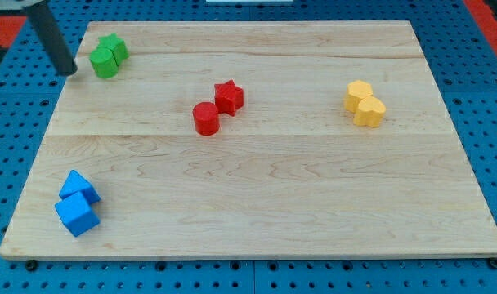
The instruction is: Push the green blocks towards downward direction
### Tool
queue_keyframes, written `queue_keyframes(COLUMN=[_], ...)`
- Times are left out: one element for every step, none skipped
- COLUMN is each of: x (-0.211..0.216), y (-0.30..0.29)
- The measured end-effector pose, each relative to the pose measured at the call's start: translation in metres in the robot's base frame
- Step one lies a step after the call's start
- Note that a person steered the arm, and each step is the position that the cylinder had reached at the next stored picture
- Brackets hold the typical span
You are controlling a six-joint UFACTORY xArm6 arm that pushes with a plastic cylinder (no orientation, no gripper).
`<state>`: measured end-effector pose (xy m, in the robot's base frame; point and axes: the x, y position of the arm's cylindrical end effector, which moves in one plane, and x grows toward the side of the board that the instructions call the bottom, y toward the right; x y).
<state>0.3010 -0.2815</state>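
Note:
Two green blocks stand touching at the view's top left of the wooden board (257, 188): a green star (114, 46) behind and a rounded green block (104, 63) in front of it. My tip (68, 72) is at the board's left edge, just left of the rounded green block, a small gap apart from it. The dark rod slants up to the view's top left.
A red star (230, 96) and a red cylinder (206, 118) touch near the centre. Two yellow blocks (364, 104) touch at the right. Two blue blocks (78, 203) sit at the bottom left. A blue pegboard (477, 90) surrounds the board.

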Motion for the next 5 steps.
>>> queue_keyframes(x=[-0.05, -0.075, -0.075, -0.075, -0.055], y=[0.023, 0.024, 0.05, 0.061, 0.061])
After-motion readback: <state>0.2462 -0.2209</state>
